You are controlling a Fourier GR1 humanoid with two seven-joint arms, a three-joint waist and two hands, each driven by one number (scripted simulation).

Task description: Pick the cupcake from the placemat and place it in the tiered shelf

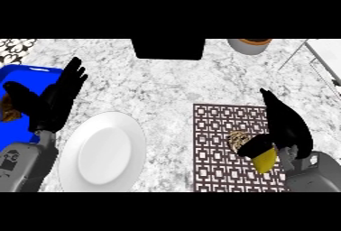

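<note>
1. Two hands show in our head view, and we go from the left edge across to the right.
2. At the far left we see a blue container [20,76] on the marble counter [166,90], with something brown at its left edge that we cannot make out.
3. Our left hand [57,97] shows in front of that container, fingers straight and spread, pointing up, holding nothing.
4. Just right of the left forearm we see a white plate [101,153] lying on the counter.
5. At the top middle stands a black box-like object [168,48], well apart from both hands.
6. Right of the plate lies a dark patterned placemat [223,135].
7. The cupcake [256,151], with a yellow wrapper and speckled brown top, lies tilted over the placemat's right part, beside our right hand.
8. Our right hand [286,126] is open beside the cupcake, the thumb across its wrapper.
9. At the top right we see a grey bowl [250,45] with a brown inside, and the pale frame of the tiered shelf [320,58] at the corner.
</note>
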